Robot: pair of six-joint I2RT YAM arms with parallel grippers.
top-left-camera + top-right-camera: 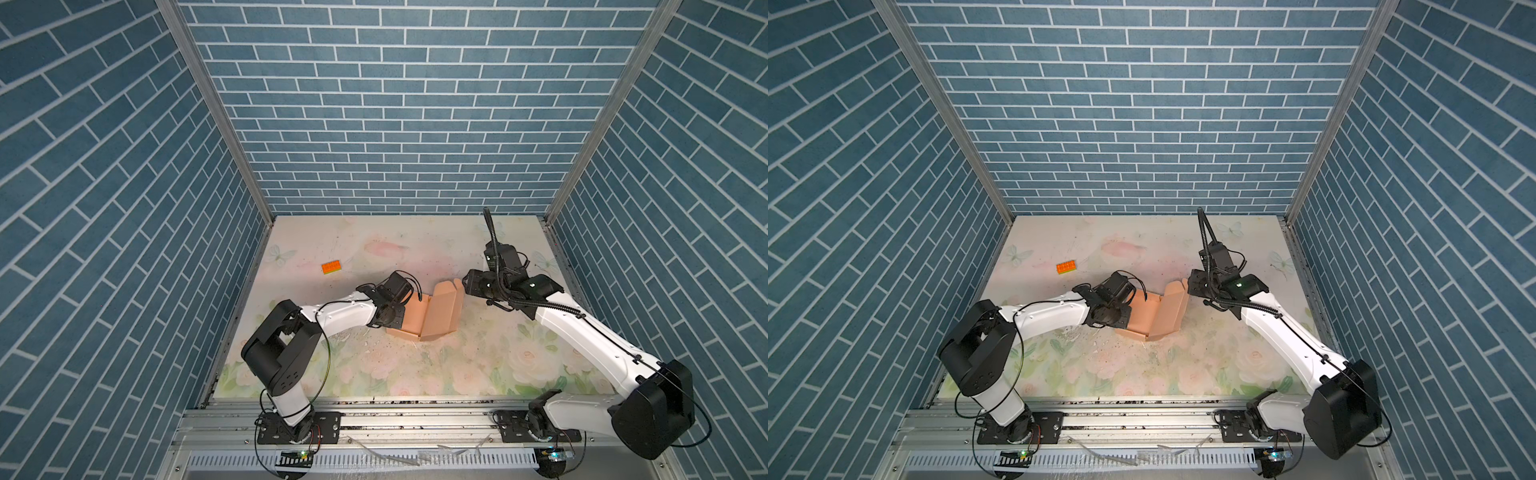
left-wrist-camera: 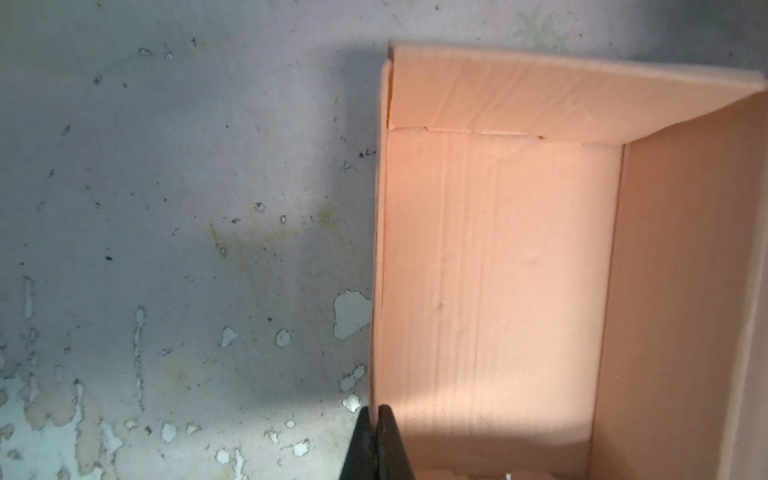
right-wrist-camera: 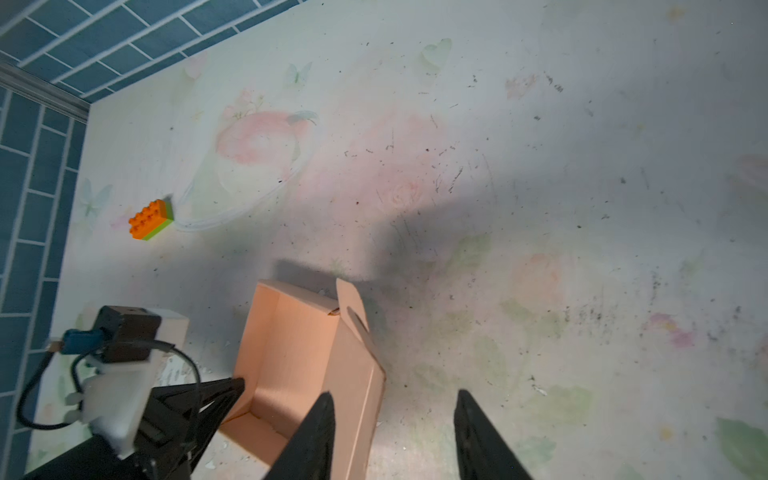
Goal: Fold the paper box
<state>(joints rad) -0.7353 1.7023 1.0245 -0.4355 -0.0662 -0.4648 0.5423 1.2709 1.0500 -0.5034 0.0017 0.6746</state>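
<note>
The paper box [image 1: 432, 311] sits near the middle of the table [image 1: 374, 365], its lid standing up on the 3 o'clock side. The left gripper [image 2: 377, 415] is pinched tight on the 9 o'clock wall. The right gripper [image 3: 395, 394] is half open and still short of the lid, gripping nothing. A hard push toward 9 o'clock could buckle the thin card, or pull the wall from the pinch so the box skids.
</note>
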